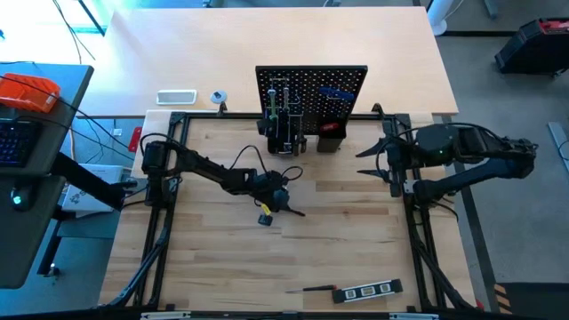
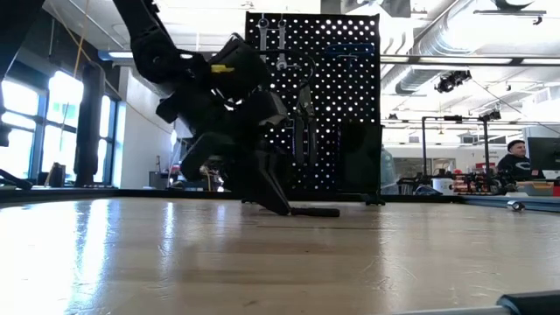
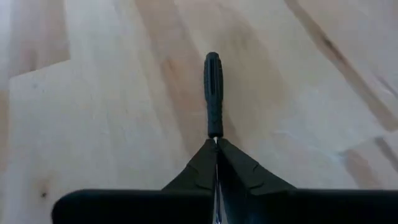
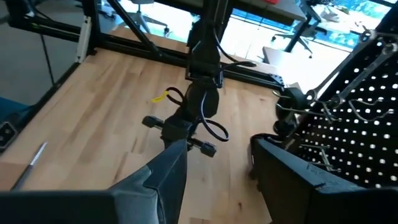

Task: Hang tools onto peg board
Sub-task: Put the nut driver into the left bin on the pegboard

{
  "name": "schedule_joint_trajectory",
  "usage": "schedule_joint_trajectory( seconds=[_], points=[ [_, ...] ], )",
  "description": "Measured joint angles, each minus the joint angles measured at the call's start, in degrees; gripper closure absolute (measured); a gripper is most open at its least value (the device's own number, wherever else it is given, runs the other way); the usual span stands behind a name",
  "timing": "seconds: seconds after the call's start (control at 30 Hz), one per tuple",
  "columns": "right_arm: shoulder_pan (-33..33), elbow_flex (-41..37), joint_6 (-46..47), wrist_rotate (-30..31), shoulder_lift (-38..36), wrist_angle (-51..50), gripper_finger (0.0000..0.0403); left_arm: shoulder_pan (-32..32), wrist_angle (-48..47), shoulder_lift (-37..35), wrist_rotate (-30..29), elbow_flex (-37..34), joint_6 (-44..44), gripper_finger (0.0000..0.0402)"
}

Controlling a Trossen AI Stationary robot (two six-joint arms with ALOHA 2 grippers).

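Note:
A small screwdriver with a black handle point(image 3: 213, 93) lies on the wooden table's middle point(image 1: 297, 212), in front of the upright black peg board point(image 1: 311, 89). Several tools hang on the board, among them a blue-handled hex key point(image 1: 335, 92). My left gripper point(image 3: 216, 148) reaches in from the table's left and is shut on the screwdriver point(image 2: 315, 211). My right gripper point(image 1: 372, 162) hovers open, high at the table's right beside the board, with nothing between its fingers point(image 4: 168, 180). My left gripper pinches the screwdriver's thin metal shaft point(image 3: 216, 140) between its two fingers, right where it leaves the handle. The fingers slant down from the table's left and lie along the tool. The handle point(image 2: 317, 211) points away from the fingers and rests on the table.
A black marked level point(image 1: 367, 291) and another small screwdriver point(image 1: 311, 289) lie near the table's front edge. A white tray point(image 1: 176, 97) and a tape roll point(image 1: 218, 96) sit beyond the black frame rail, left of the board. Bare wood lies between.

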Motion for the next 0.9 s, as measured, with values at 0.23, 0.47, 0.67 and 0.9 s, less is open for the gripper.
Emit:
schedule_joint_trajectory(
  seconds=[0.23,0.47,0.67,0.9],
  points=[
    [2.63,0.0,4.55,0.91,0.02,-2.01,0.0226,-1.33,-1.0,-6.01,-1.29,-0.04,1.23,0.0401],
    [5.31,0.0,12.53,5.44,0.17,-9.79,0.0226,-2.76,-1.36,-13.11,-5.81,-0.02,2.41,0.0401],
    [9.17,-3.29,15.96,6.96,-0.07,-5.61,0.0226,-3.76,3.36,-17.43,-9.81,0.0,3.19,0.0402],
    [11.33,-18.54,14.86,7.29,0.02,13.69,0.0226,-4.02,8.71,-19.62,-11.51,0.0,3.8,0.0401]
  ],
)
